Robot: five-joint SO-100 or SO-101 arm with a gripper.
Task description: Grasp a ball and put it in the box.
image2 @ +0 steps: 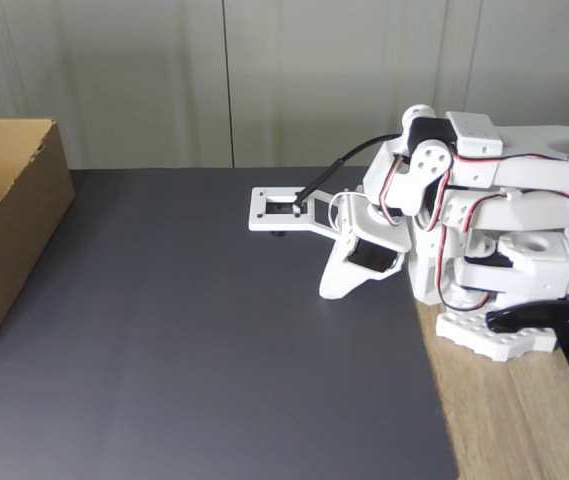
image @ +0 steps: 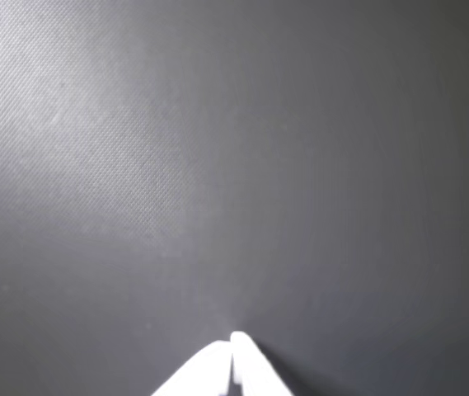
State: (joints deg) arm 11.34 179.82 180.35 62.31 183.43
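Up close, the wrist view shows jaws (image: 232,346) pressed together, empty; fixed view adds the box (image2: 9,215).

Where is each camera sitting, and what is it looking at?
Wrist view: rides on the arm, looking down at the dark mat; the white claw pokes in from the bottom edge, tips together.
Fixed view: stands off the table, looking across at the folded white arm and the box.
Both show the mat and claw.
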